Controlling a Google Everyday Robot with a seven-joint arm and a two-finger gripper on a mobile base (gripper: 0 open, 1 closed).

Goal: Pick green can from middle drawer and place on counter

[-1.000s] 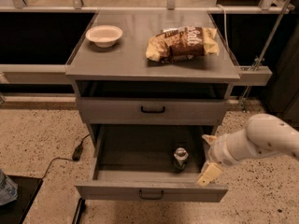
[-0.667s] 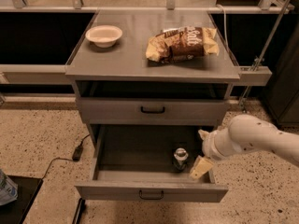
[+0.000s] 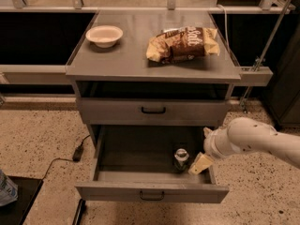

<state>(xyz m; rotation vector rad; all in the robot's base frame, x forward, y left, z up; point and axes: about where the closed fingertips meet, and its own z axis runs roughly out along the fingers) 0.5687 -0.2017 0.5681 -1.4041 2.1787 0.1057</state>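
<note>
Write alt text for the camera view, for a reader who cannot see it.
The robot's gripper is inside the open middle drawer, close beside the green can. On the counter lie a bowl and a chip bag.

white arm (image 3: 255,138) extended in from right, gripper (image 3: 200,163) low at its tip, tilted down-left
</note>
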